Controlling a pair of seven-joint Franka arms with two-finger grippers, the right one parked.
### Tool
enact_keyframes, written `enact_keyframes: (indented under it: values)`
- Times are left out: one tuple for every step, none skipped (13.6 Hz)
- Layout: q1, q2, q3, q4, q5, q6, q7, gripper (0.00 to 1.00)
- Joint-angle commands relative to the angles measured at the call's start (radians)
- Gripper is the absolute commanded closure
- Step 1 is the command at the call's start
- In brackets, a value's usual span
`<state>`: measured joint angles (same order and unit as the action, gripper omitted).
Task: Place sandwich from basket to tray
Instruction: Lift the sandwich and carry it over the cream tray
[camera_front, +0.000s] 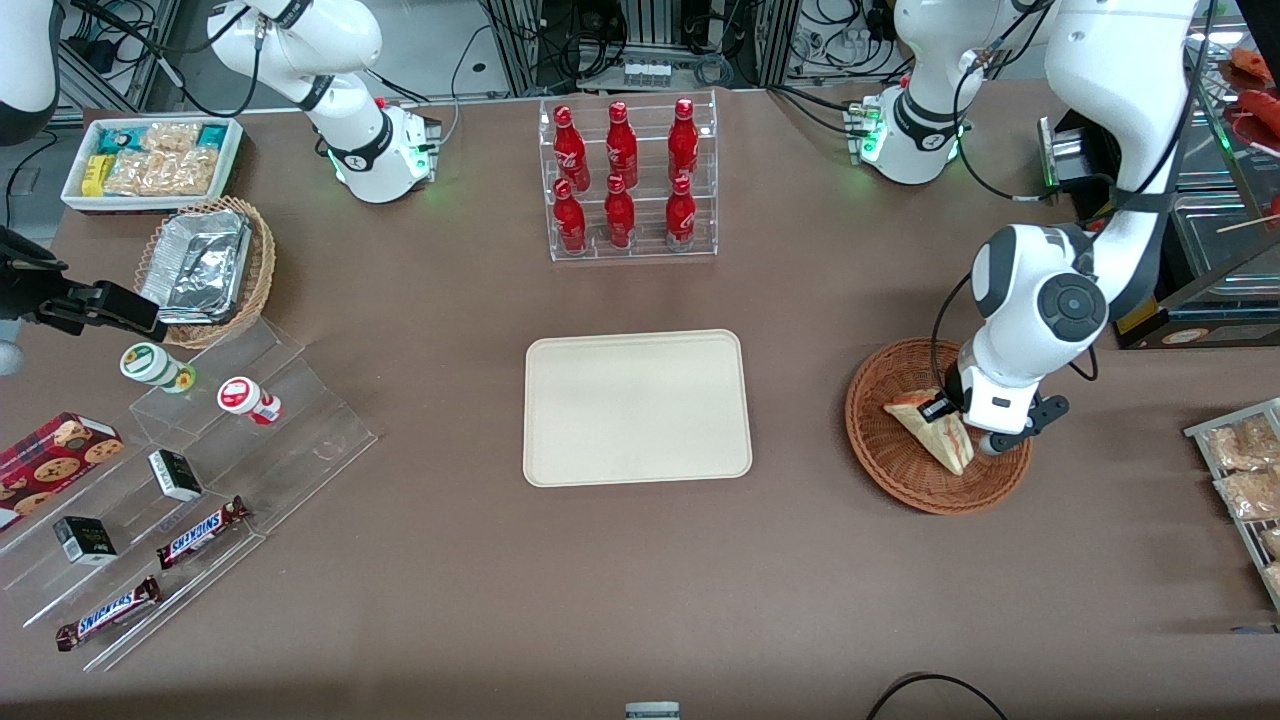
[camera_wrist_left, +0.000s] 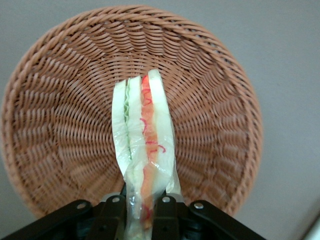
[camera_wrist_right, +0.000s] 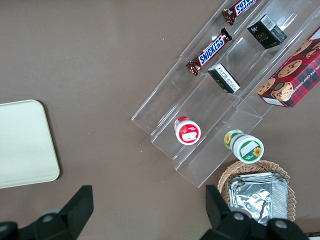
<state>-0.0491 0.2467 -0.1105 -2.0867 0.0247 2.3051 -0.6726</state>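
Note:
The sandwich (camera_front: 932, 428) (camera_wrist_left: 144, 145) is a wrapped white-bread wedge with red, orange and green layers, over the round reddish-brown wicker basket (camera_front: 885, 440) (camera_wrist_left: 55, 125). My left gripper (camera_front: 968, 425) (camera_wrist_left: 141, 210) hangs above the basket toward the working arm's end of the table and is shut on the sandwich's end; the black fingers (camera_wrist_left: 113, 212) press its wrap from both sides. The wrist view shows the wedge standing on edge above the basket's floor. The cream tray (camera_front: 637, 407) (camera_wrist_right: 22, 145) lies flat at mid-table, bare, beside the basket toward the parked arm.
A clear rack of several red bottles (camera_front: 628, 180) stands farther from the front camera than the tray. Snack packets on a rack (camera_front: 1245, 470) lie at the working arm's end. Toward the parked arm are acrylic steps with candy bars (camera_front: 200, 530), two small jars and a tan basket of foil trays (camera_front: 205, 265).

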Motion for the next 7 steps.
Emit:
enact_keyframes:
  values:
    - [-0.005, -0.038, -0.029, 0.127, 0.004, -0.181, 0.004, 1.0]
    - [-0.005, -0.033, -0.052, 0.184, 0.006, -0.24, 0.002, 1.0]
    - [-0.005, -0.026, -0.075, 0.235, 0.006, -0.281, 0.002, 1.0]
    - [-0.005, -0.015, -0.099, 0.273, 0.006, -0.309, 0.002, 1.0]
    - [-0.005, -0.01, -0.129, 0.301, 0.006, -0.314, 0.002, 1.0]
    - [-0.005, -0.006, -0.158, 0.313, 0.008, -0.314, 0.002, 1.0]
    - [-0.005, 0.006, -0.193, 0.327, 0.008, -0.312, 0.002, 1.0]
